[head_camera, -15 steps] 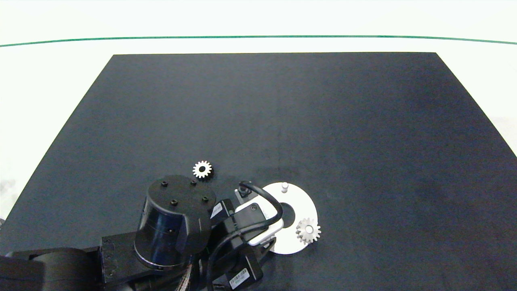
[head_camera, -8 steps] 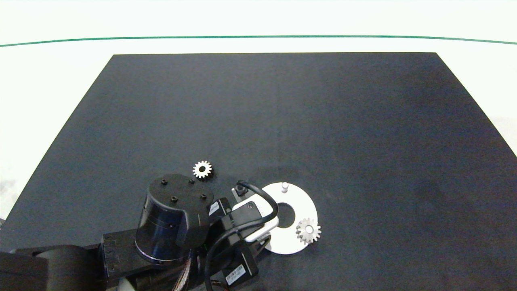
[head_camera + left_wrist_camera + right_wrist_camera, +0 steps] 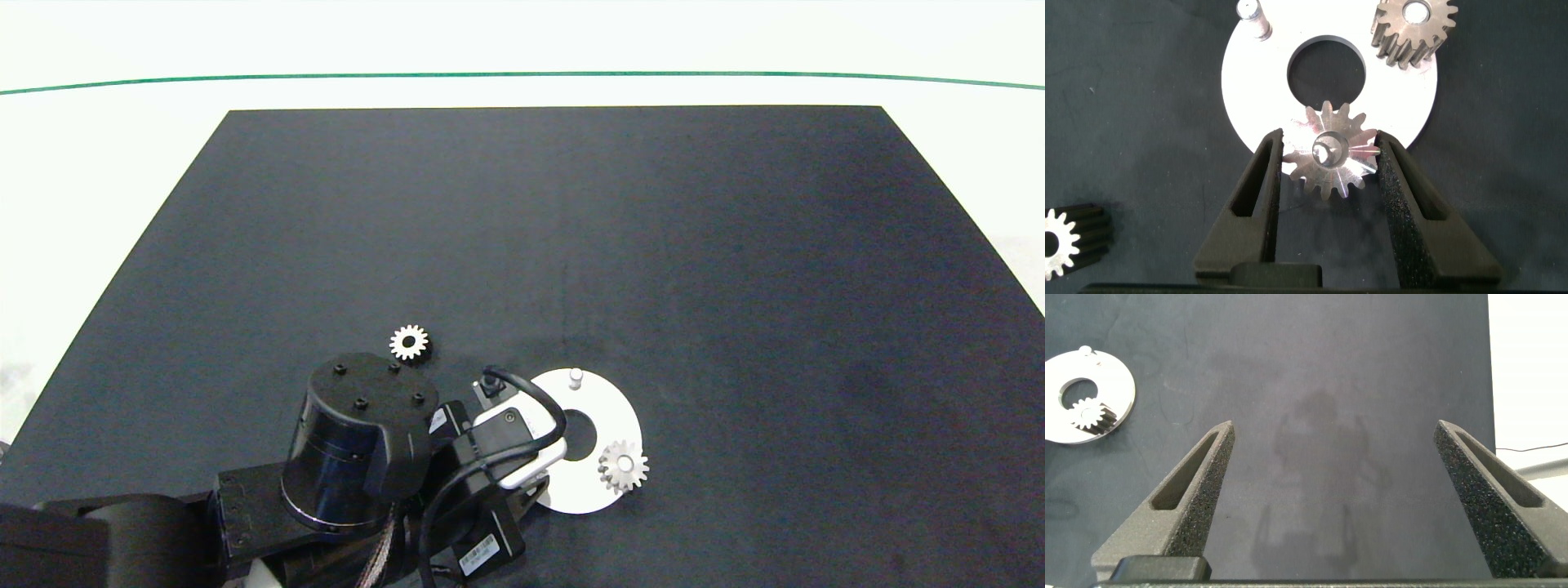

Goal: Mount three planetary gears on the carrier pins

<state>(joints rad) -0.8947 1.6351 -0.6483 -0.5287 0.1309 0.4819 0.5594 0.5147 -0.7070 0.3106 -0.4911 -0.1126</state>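
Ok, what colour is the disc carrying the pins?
White, with a dark round centre hole; the disc shows best in the left wrist view, just beyond the left pincer.

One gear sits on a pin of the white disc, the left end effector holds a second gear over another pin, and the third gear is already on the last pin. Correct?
Not quite. The third gear is not on a pin: the head view shows it lying on the black mat, apart from the white disc, whose far pin stands bare. The rest holds: one gear sits on its pin, and the left end effector grips a second gear over another.
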